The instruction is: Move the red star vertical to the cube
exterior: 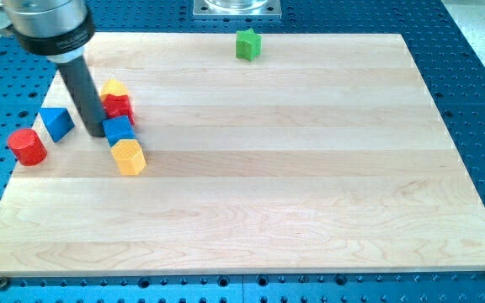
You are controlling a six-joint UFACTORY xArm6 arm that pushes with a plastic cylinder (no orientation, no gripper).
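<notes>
The red star (121,107) lies near the view's left on the wooden board (293,194), directly above the blue cube (118,130) and touching it. My tip (94,133) rests on the board just left of the blue cube, close to it. The rod partly hides the left side of the red star. A yellow block (114,87) sits just above the red star, its shape unclear.
A yellow hexagonal block (129,156) lies just below the blue cube. A blue triangular block (55,123) and a red cylinder (27,146) lie to the left of my tip. A green star (247,44) sits at the top middle.
</notes>
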